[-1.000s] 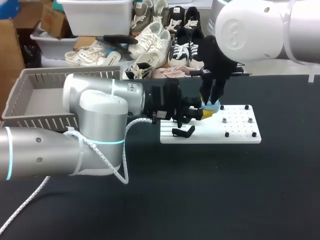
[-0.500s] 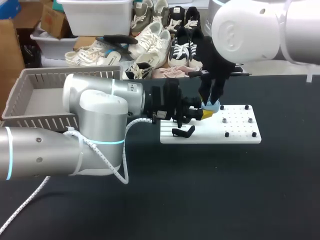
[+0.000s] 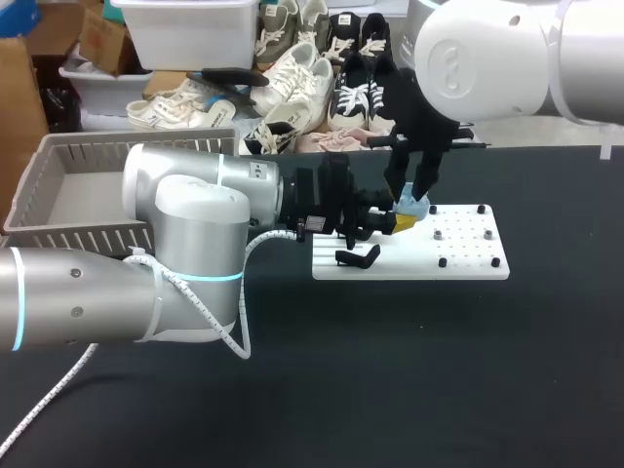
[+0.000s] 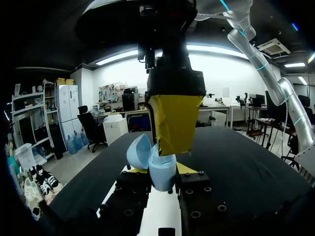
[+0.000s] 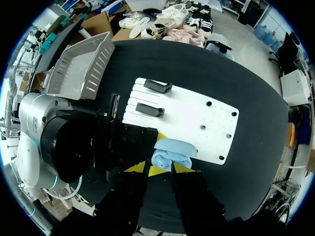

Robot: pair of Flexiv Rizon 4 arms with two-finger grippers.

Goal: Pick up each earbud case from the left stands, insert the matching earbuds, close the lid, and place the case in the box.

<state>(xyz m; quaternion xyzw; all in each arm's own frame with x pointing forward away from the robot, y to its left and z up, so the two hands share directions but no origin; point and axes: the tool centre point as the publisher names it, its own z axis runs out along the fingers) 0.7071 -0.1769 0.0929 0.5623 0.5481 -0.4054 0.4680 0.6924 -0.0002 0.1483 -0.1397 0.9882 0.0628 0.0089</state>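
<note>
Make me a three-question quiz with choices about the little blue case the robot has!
1. Where is the earbud case? A in the grey basket; B between the left gripper's fingers; C flat on the black table.
2. What colour is it? A red; B green; C light blue.
3. Its lid is: A open; B shut; C missing.
Answers: 1 B, the fingers press it from both sides over the white board. 2 C, pale blue all over. 3 A, the lid tips back.

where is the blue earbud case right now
In the head view the case is just right of centre, held open in the left claw over the white board, with the right claw directly above it.
</note>
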